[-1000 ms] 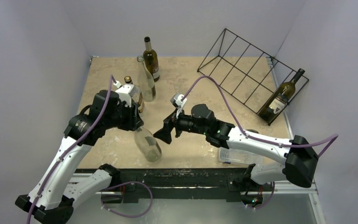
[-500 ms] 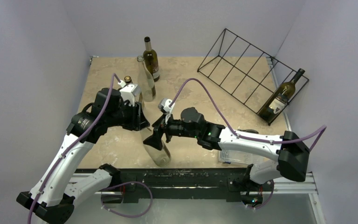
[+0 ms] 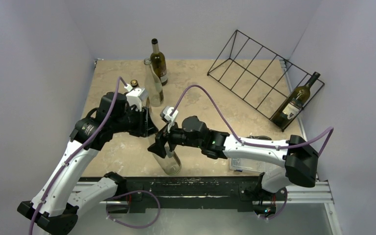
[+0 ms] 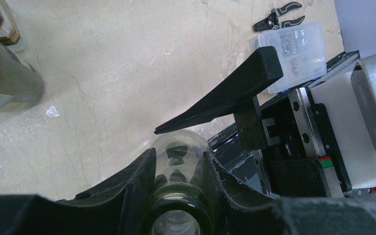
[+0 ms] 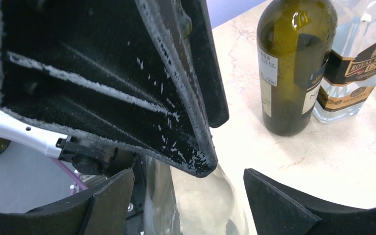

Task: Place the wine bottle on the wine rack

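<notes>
Two arms: both meet over the near middle of the table (image 3: pixel 200 81), around one bottle.
Task's thing: clear bottle (image 3: pixel 170 160), empty, close to the table's near edge and well apart from the rack (image 3: pixel 264 81).
Bottle's long axis: tilted, not upright; the neck points up and toward the far left, the base down and toward the near edge. Whether the base touches the table cannot be told.
Left gripper (image 3: pixel 150 130): jaws clamped on the clear bottle's neck, just below the mouth, one finger on each side.
Right gripper (image 3: pixel 159 145): jaws apart, one finger on each side of the bottle's shoulder, just below the left gripper. Its wrist view shows a gap between glass and fingers, so it likely has no grip yet.
Key relation: the bottle lies between the right jaws and crosses them, so closing them would probably catch the shoulder.
Rack: black wire frame at the far right, on the right arm's side; that arm is the nearer one for the carry.
Rack contents: one green bottle (image 3: pixel 293 104) lies in the nearest slot, neck up; the slots beyond it look free.
Standing bottles (image 3: pixel 157 62): a group at the far left-centre, upright, away from the rack.
Likely step: a handover from left arm to right.
</notes>
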Robot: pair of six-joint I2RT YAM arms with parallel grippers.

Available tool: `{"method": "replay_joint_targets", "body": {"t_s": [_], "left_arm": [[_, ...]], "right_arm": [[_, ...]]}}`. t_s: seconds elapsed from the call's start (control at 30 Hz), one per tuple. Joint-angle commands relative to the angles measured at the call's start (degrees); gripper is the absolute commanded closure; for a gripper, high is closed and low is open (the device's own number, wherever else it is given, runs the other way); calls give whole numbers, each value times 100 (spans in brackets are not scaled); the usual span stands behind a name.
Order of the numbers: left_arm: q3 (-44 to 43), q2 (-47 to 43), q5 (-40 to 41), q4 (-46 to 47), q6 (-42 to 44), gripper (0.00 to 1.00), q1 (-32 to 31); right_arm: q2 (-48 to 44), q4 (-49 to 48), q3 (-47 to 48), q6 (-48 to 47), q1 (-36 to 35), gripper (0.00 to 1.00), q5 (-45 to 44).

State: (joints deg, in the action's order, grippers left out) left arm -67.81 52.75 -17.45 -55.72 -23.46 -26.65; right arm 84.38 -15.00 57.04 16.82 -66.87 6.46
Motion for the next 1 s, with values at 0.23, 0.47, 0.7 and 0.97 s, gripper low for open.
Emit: {"method": "replay_joint_targets", "body": {"t_s": [0.23,0.47,0.7,0.97], "left_arm": [[-325,-206,-461,788,-368,100,11],[-338,-195,-421,796,-369,100,11],[-356,-168,-410,818,-405,100,11],[-364,-172,-376,769,-379,79,11]], "right_arm": [[258,-97,481,-135,-61,10,-213],[266,-211,422,-176,-57,38,-279],[108,-322,246,-205,-60,87,-435],[-40,-674,32,-52,-63,100,-468]]}}
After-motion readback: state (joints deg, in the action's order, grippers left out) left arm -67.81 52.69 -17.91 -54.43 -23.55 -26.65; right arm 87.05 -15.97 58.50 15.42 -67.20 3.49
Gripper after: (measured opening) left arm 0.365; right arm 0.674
